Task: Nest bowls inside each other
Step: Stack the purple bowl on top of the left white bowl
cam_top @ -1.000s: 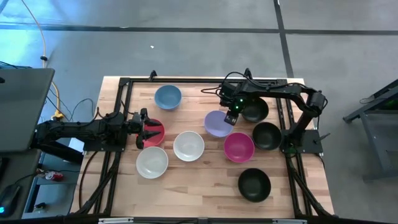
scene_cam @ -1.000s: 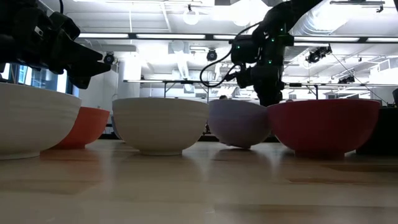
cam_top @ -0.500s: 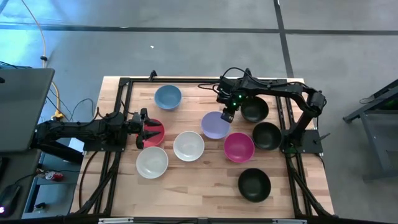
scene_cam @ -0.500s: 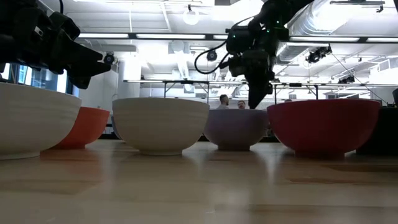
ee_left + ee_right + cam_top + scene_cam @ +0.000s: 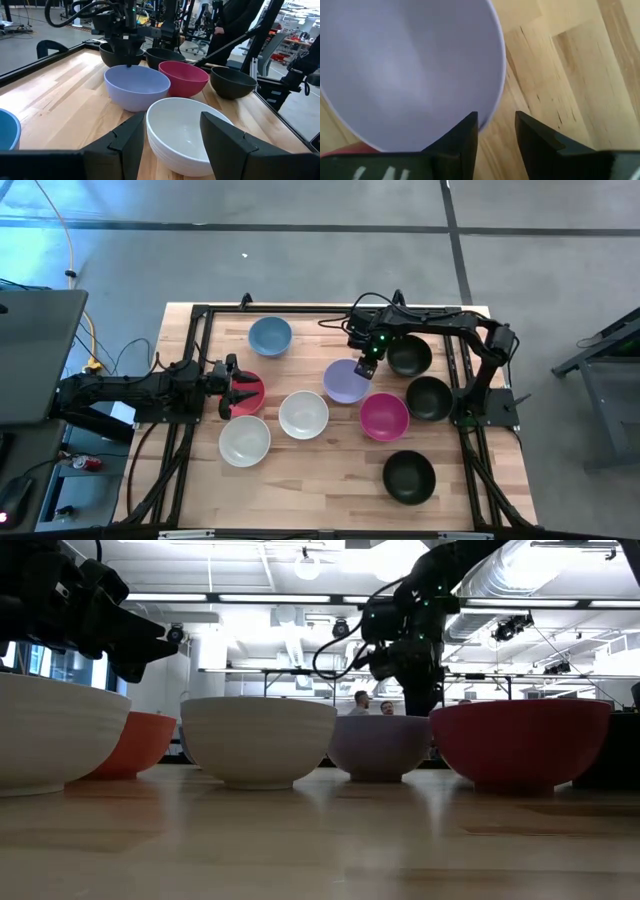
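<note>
Your right hand (image 5: 367,367) is hanging just above the far rim of the lavender bowl (image 5: 347,380). Its two fingers (image 5: 461,140) are standing apart, one on each side of the rim, and they are not pressing the wall, so the hand is holding nothing. The lavender bowl is sitting flat on the tabletop (image 5: 320,465). Just beside this hand, on its outer side, one black bowl (image 5: 409,355) is resting; a second black bowl (image 5: 428,397) and the magenta bowl (image 5: 384,415) are lying near it, toward the front edge. A third black bowl (image 5: 408,476) is well apart from it, close to the front edge.

Your left hand (image 5: 236,388) is waiting over the red-pink bowl (image 5: 248,392), with fingers (image 5: 131,140) spread wide and empty. Straight before this hand the white bowl (image 5: 303,414) is standing, and the cream bowl (image 5: 244,440) is just beside the hand. The blue bowl (image 5: 270,335) is lying near it, on the far side.
</note>
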